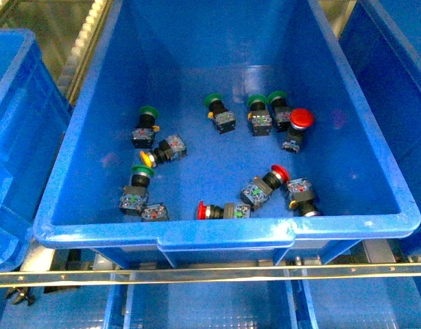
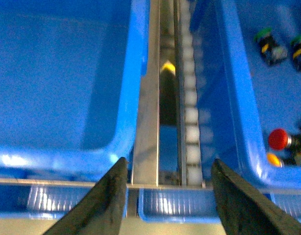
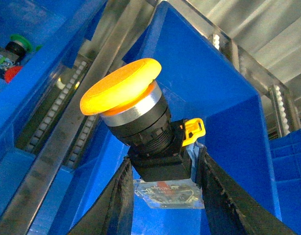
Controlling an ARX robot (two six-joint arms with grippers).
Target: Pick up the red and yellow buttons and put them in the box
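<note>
The right pincer (image 3: pixel 163 183) was clenched on a yellow push-button switch (image 3: pixel 140 125) by its black body, held aloft beside a blue crate (image 3: pixel 209 88). Rigid and light, it probably sat safest gripped there, not by its smooth cap. The left pincer (image 2: pixel 167 196) hung released, empty.

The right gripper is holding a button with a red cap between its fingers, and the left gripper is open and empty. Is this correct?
Not quite. The cap of the button in the right gripper is yellow, not red, as the right wrist view shows. The rest stands: the left gripper is open and empty.
</note>
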